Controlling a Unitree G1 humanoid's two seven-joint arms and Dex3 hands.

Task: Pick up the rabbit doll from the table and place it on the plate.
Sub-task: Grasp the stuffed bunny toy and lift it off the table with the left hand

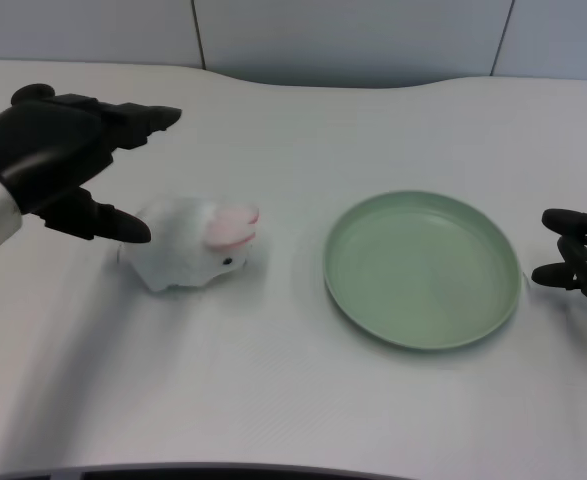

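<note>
A white rabbit doll (191,246) with pink ears lies on the table left of centre, head toward the plate. A pale green round plate (422,268) sits to its right with nothing on it. My left hand (61,158) hovers at the doll's upper left with fingers spread apart. Its lower finger reaches close to the doll's back end, and I cannot tell if it touches. Nothing is held in that hand.
My right hand (580,256) rests at the right edge, just beyond the plate's rim. The white table (273,400) curves away at the back, where a grey wall rises behind it.
</note>
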